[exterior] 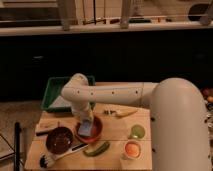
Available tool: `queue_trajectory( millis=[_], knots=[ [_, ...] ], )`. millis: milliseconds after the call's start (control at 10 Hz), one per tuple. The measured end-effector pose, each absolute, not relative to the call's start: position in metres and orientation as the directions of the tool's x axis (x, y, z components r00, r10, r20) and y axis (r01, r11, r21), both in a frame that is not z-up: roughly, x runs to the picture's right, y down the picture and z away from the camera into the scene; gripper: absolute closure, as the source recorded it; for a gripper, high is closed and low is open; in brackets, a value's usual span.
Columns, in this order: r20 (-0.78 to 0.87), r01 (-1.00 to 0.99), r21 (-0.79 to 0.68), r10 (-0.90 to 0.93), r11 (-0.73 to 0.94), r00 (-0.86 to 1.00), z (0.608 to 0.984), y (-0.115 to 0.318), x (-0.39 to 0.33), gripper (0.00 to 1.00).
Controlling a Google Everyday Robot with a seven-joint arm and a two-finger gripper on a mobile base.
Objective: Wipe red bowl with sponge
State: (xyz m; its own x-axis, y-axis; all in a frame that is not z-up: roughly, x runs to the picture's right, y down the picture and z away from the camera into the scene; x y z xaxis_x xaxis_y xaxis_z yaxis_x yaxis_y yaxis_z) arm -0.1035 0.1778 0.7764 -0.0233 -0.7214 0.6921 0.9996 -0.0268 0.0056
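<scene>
I have a pale wooden table carrying everything. At its far left corner sits a green tray. Front left is a dark bowl, and just beside it to the right is the red bowl. The sponge is at the red bowl, and the gripper is holding it. A brush lies in front of the dark bowl, and a long green vegetable lies in front of the red one. Further right I see a round green object, a small cup with an orange inside and, behind them, a banana.
</scene>
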Motion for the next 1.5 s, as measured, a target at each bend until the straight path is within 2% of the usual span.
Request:
queue_trajectory(
  millis=[400, 1000, 1500],
  knots=[
    [0.667, 0.998, -0.069, -0.743, 0.011, 0.054, 0.779, 0.165, -0.056, 0.95],
    [0.611, 0.997, -0.078, -0.79, -0.001, 0.047, 0.795, 0.133, -0.084, 0.95],
    [0.657, 0.995, 0.015, -0.75, -0.097, -0.083, 0.785, 0.166, -0.12, 0.95]
  ],
)
